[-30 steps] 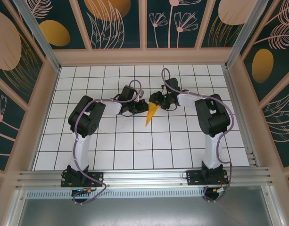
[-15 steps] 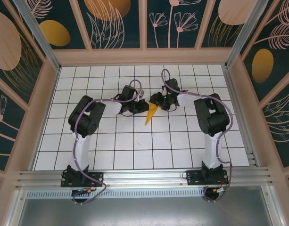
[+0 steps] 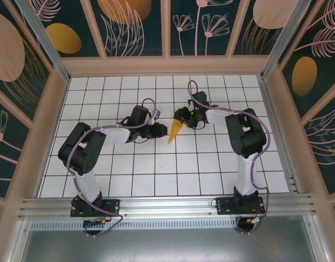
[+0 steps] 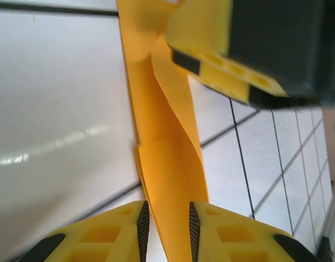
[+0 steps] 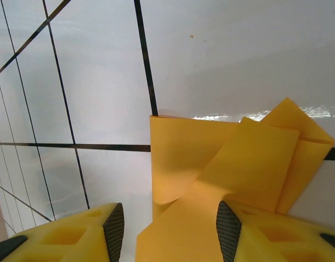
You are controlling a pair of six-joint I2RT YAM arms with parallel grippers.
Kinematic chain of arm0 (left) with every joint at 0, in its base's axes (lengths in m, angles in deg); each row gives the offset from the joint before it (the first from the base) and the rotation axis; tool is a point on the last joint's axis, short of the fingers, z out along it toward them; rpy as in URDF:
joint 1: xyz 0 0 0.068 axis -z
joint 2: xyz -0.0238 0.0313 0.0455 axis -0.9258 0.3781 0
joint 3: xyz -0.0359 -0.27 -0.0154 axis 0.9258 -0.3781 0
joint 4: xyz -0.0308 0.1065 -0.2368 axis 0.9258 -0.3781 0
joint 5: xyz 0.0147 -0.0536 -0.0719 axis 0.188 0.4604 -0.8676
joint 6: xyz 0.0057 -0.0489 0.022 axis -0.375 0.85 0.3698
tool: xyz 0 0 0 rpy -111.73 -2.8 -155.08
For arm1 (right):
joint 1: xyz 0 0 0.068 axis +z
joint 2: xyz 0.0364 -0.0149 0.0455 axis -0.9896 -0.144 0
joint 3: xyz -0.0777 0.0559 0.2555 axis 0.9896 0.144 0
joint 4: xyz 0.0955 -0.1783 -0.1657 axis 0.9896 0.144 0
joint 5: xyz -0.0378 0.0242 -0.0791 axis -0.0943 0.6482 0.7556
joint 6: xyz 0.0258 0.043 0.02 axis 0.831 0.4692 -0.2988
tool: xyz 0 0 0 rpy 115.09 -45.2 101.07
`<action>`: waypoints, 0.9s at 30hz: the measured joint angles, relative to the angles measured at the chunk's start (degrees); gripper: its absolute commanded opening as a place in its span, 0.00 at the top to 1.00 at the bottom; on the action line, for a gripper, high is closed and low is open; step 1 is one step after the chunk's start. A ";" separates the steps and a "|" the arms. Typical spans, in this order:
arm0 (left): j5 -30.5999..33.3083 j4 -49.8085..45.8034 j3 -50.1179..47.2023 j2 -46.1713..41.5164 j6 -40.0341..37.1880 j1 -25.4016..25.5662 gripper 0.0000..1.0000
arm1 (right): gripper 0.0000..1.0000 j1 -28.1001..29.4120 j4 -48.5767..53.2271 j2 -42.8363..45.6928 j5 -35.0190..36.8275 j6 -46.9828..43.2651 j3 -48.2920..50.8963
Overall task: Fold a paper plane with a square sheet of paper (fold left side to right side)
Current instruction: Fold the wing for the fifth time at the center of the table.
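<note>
The square sheet of paper is folded into a narrow orange-yellow paper plane (image 3: 174, 131) that lies on the white grid table, point toward the near side. In the left wrist view its paper (image 4: 167, 147) runs between my left gripper's (image 4: 166, 210) pads, with a gap on the left side, so the jaws stand slightly apart. My left gripper (image 3: 160, 130) sits at the plane's left edge. At the wide far end my right gripper (image 3: 182, 119) is open. It straddles the folded layers (image 5: 227, 169), and its right pad (image 5: 228, 229) touches them.
The right gripper's yellow finger (image 4: 216, 60) sits on the paper's far end, close to my left fingers. The enclosure's wooden walls (image 3: 276, 109) ring the white grid table (image 3: 156, 169). An aluminium rail (image 3: 167, 204) runs along the near edge.
My left gripper has gone from shut on the paper to slightly apart. The left arm has risen higher and stretched out, its elbow swinging left. The right arm has stayed put.
</note>
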 measured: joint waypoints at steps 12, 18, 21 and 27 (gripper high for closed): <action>-5.25 3.23 6.05 3.19 1.66 5.53 0.72 | 0.47 0.00 0.02 0.00 0.00 0.00 0.02; -3.98 1.90 10.88 7.82 0.66 5.38 0.72 | 0.47 0.00 0.02 0.00 0.00 -0.02 0.00; -3.80 1.25 11.13 9.33 0.35 5.38 0.72 | 0.48 0.00 0.02 0.00 0.00 -0.02 0.02; -2.60 -1.25 11.17 10.43 -0.74 5.38 0.72 | 0.47 0.00 0.02 0.00 0.00 -0.02 0.00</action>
